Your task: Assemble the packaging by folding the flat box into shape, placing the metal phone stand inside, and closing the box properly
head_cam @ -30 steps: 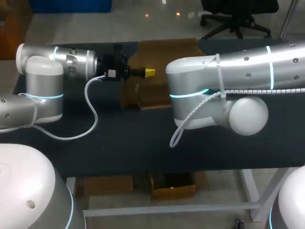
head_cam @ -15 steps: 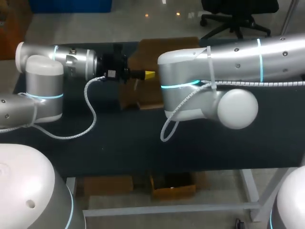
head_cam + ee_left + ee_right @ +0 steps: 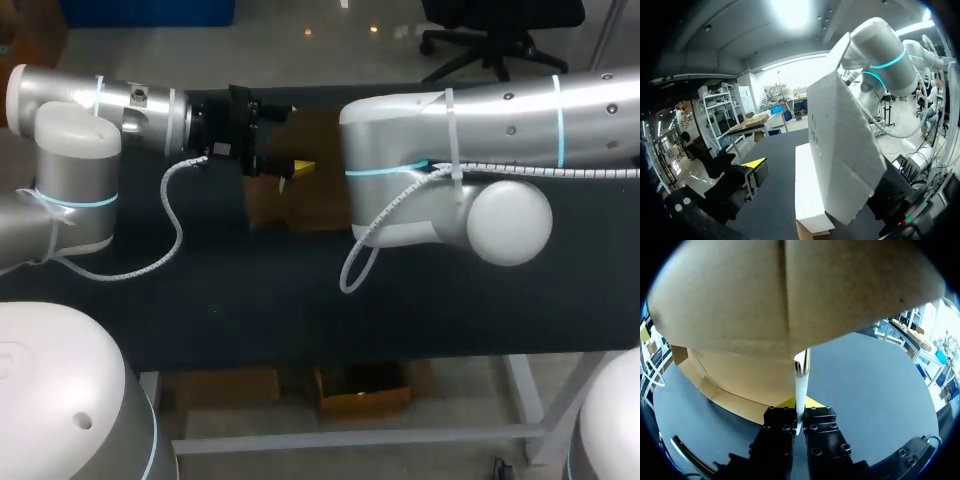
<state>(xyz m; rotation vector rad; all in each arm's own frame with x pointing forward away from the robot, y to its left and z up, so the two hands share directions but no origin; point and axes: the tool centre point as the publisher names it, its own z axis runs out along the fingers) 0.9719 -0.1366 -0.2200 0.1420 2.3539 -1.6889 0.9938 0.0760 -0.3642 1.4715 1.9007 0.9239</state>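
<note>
The brown cardboard box (image 3: 312, 128) stands half-folded at the back middle of the table, mostly hidden by my arms. In the left wrist view its white outer panel (image 3: 840, 145) and a lower white flap (image 3: 807, 190) lie between the fingers of my left gripper (image 3: 820, 185). That gripper is open, with one yellow tip (image 3: 754, 162) well clear of the box. My right gripper (image 3: 799, 415) is shut on a thin box panel edge (image 3: 801, 385), under the brown inner side (image 3: 790, 295). No phone stand shows.
The dark tabletop (image 3: 300, 300) stretches in front of the box. My right arm's elbow (image 3: 505, 220) hangs over the table's right half and hides its own gripper in the head view. White cables (image 3: 165, 250) loop from both arms.
My left gripper has gone from shut to open and its wrist has turned and drawn back a little from the box. My right arm has shifted slightly left, still gripping the panel.
</note>
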